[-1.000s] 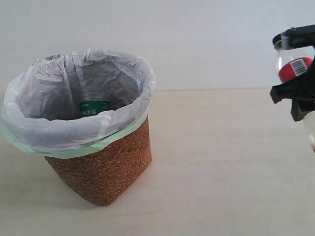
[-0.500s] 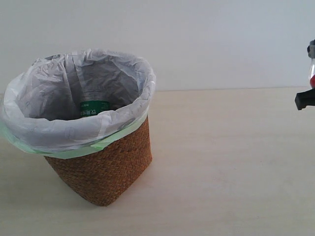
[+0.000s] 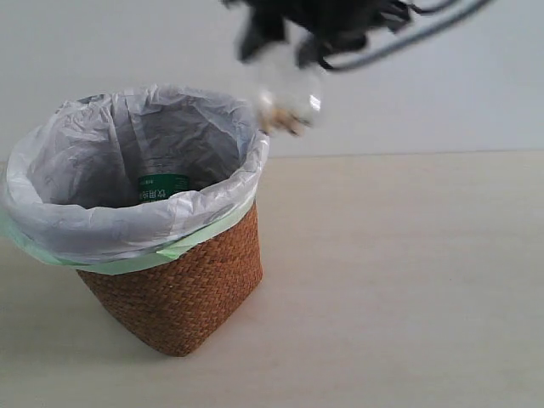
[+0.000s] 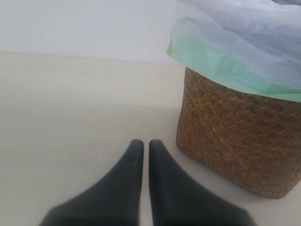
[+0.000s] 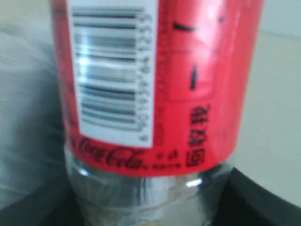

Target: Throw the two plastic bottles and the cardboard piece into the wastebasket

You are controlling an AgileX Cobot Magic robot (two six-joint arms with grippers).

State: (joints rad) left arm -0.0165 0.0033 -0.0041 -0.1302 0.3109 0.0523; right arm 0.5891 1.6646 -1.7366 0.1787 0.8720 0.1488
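A pale wooden tabletop (image 3: 408, 280) spreads wide, matte and evenly lit (only soft, faint shadows). Behind the tabletop's far edge rises a plain, smooth whitish-grey wall (image 3: 442, 93)

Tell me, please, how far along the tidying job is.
Done: the green-label bottle lies inside the basket. In hand: the right hand holds the red-label bottle near the basket's rim, not yet dropped. Left: that drop; the cardboard is nowhere in view, so unclear. The left hand sits shut beside the basket.
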